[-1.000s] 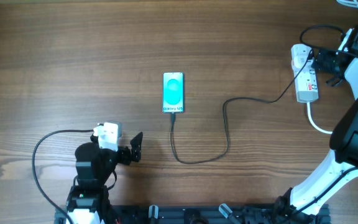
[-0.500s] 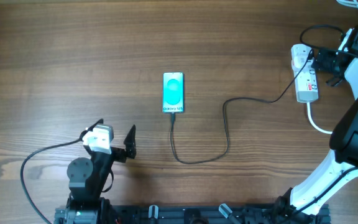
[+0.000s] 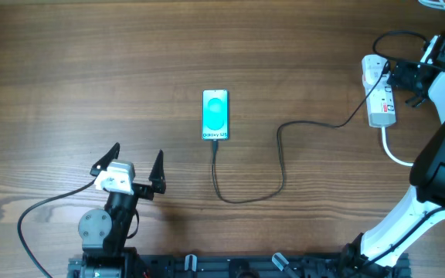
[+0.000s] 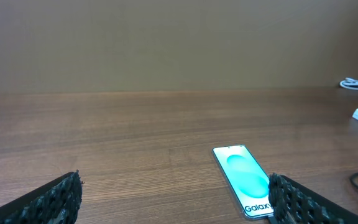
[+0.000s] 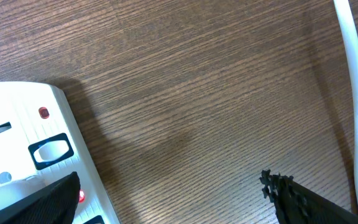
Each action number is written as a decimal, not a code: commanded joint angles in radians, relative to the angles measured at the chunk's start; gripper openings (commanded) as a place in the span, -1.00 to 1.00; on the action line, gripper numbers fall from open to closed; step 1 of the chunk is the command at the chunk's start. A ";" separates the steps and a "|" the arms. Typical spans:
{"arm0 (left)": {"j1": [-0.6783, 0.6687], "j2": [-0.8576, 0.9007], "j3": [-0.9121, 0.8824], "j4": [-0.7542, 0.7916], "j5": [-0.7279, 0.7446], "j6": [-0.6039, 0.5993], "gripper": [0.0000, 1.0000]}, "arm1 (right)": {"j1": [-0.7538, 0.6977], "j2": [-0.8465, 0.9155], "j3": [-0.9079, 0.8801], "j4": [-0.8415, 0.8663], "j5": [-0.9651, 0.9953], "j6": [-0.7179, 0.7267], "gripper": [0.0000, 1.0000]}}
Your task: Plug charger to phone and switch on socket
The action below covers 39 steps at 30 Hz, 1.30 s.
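Since the cable (image 3: 281, 158) seems already seated in the phone (image 3: 215, 114) at mid-table, the right claw (image 5: 169, 177), fingers apart beside the power strip (image 3: 380, 99) near the table's right edge, should press one fingertip squarely onto the switch (image 5: 50, 151).

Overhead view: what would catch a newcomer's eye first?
The phone, its turquoise screen bright in the middle of the dark table. Next, the black charger looping from the phone's near edge across to the white socket at the far right, where the right gripper hangs open by it. The left gripper is open at the front left, holding nothing.
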 commanded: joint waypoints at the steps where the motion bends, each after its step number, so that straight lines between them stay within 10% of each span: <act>1: 0.003 -0.011 -0.002 -0.010 -0.016 -0.002 1.00 | 0.003 0.019 -0.004 0.002 0.006 -0.005 0.99; 39: 0.003 -0.011 -0.002 -0.010 -0.016 -0.002 1.00 | -0.003 -0.125 -0.004 0.002 0.006 -0.005 0.99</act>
